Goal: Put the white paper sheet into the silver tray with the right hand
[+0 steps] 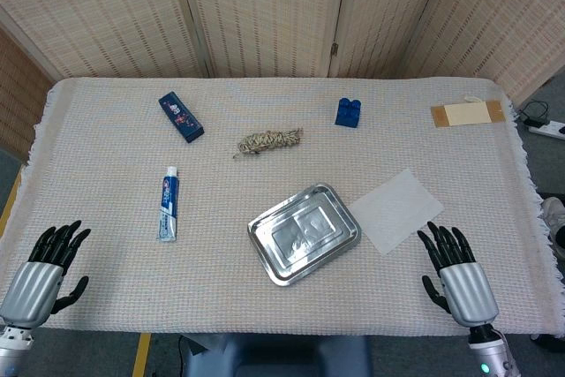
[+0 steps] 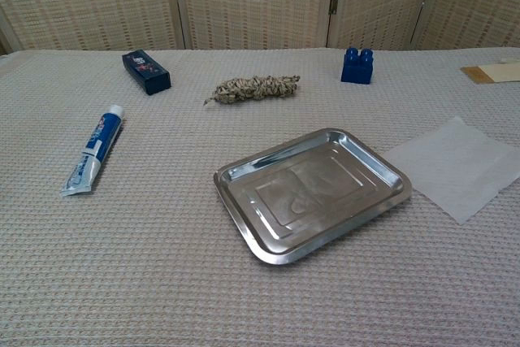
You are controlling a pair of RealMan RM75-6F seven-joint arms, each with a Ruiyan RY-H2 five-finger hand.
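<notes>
My right robot hand (image 1: 457,278) hovers above the near right edge of the worktop (image 1: 106,192), fingers spread and extended, holding nothing. Just ahead of its fingertips and slightly toward my left lies the white paper sheet (image 1: 395,209), flat on the woven cloth and apart from the hand. Further to the left of that hand, just beside the sheet's near-left edge, sits the silver tray (image 1: 304,232), turned at an angle, with nothing in it that I can see; from the chest view the sheet (image 2: 459,164) and the tray (image 2: 312,193) come close at one corner, and I cannot tell whether they touch. My left robot hand (image 1: 46,268) hovers above the near left edge, likewise spread and holding nothing. Ahead of it and a little inward lies a toothpaste tube (image 1: 169,204), and beyond that a dark blue box (image 1: 181,117). Well ahead of the right hand, at the far side, I see a blue building brick (image 1: 348,112), a bundle of rope (image 1: 270,140) further left, and a brown card (image 1: 468,114) near the far right edge.
</notes>
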